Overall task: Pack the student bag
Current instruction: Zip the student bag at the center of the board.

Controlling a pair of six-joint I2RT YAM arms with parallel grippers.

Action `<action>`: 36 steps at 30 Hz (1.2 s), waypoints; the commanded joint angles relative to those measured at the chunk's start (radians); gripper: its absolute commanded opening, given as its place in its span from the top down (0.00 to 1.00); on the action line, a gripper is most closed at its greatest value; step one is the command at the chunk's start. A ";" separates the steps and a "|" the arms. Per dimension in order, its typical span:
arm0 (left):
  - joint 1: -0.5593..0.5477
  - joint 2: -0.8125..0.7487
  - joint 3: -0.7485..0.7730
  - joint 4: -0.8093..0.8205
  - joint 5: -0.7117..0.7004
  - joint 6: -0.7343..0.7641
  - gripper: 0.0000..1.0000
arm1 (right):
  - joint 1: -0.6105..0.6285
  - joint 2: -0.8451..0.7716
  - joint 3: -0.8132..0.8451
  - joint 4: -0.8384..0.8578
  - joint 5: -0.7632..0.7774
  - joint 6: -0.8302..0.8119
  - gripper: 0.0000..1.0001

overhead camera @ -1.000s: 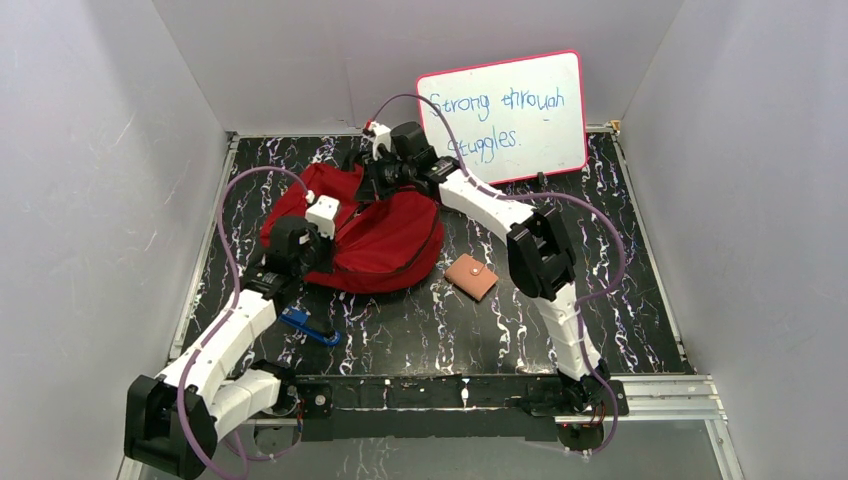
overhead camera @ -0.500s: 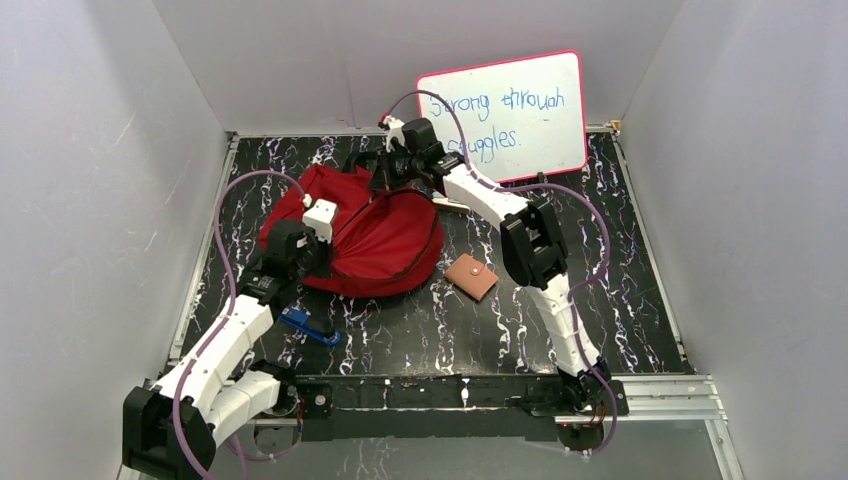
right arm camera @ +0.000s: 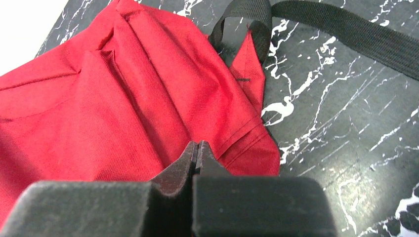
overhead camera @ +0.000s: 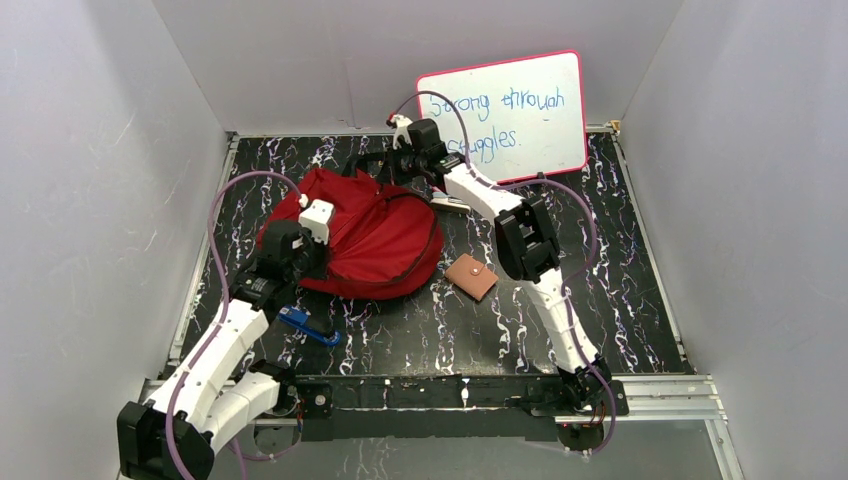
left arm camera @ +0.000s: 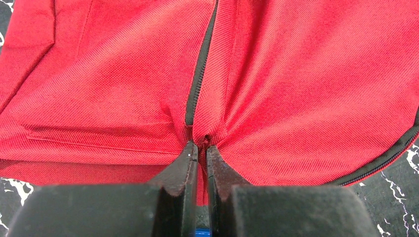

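Observation:
The student bag (overhead camera: 370, 240), a soft red backpack, lies left of the table's middle. My left gripper (overhead camera: 318, 258) is at its near left side. In the left wrist view that gripper (left arm camera: 201, 143) is shut, pinching red bag fabric (left arm camera: 296, 74) at the end of a closed black zipper (left arm camera: 195, 84). My right gripper (overhead camera: 390, 172) reaches the bag's far edge. Seen from the right wrist, the right gripper (right arm camera: 196, 144) is shut, and creases in the red cloth (right arm camera: 99, 98) run to its tips. What sits between those tips is hidden.
A small tan wallet (overhead camera: 471, 276) lies right of the bag. A blue object (overhead camera: 308, 325) lies near the left arm. A pink-framed whiteboard (overhead camera: 505, 115) leans at the back. A black bag strap (right arm camera: 346, 29) trails over the marbled tabletop (right arm camera: 346, 148).
My right gripper has moved toward the back right, and the bag's far edge has stretched after it. My left arm has shifted slightly left, still gripping the fabric.

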 commanded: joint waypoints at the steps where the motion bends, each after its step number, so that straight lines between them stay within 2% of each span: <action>1: 0.003 -0.062 0.044 -0.093 -0.008 0.011 1.00 | -0.037 0.066 0.097 0.106 0.112 -0.043 0.97; 6: 0.002 -0.066 0.039 -0.100 -0.028 0.012 1.00 | -0.038 0.089 0.091 0.091 0.065 -0.042 0.97; 7: 0.003 -0.063 0.038 -0.099 -0.030 0.011 0.96 | -0.039 0.080 0.075 0.094 0.051 -0.038 0.97; 10: 0.003 -0.046 0.042 -0.086 -0.028 0.009 0.74 | -0.038 0.037 0.002 0.125 0.014 -0.026 0.98; 14: 0.002 -0.003 0.075 -0.042 0.007 0.010 0.49 | -0.037 -0.018 -0.072 0.134 -0.055 0.025 0.98; 17: 0.003 0.037 0.105 0.032 0.064 0.005 0.39 | -0.037 -0.057 -0.133 0.185 -0.098 0.068 0.99; 24: 0.000 0.218 0.224 0.101 0.115 0.043 0.33 | -0.036 -0.098 -0.162 0.201 -0.119 0.105 1.00; 29: -0.003 0.327 0.240 0.130 0.164 0.100 0.33 | -0.036 -0.118 -0.161 0.203 -0.139 0.121 1.00; 36: -0.014 0.382 0.226 0.165 0.164 0.123 0.33 | -0.037 -0.130 -0.152 0.193 -0.151 0.120 1.00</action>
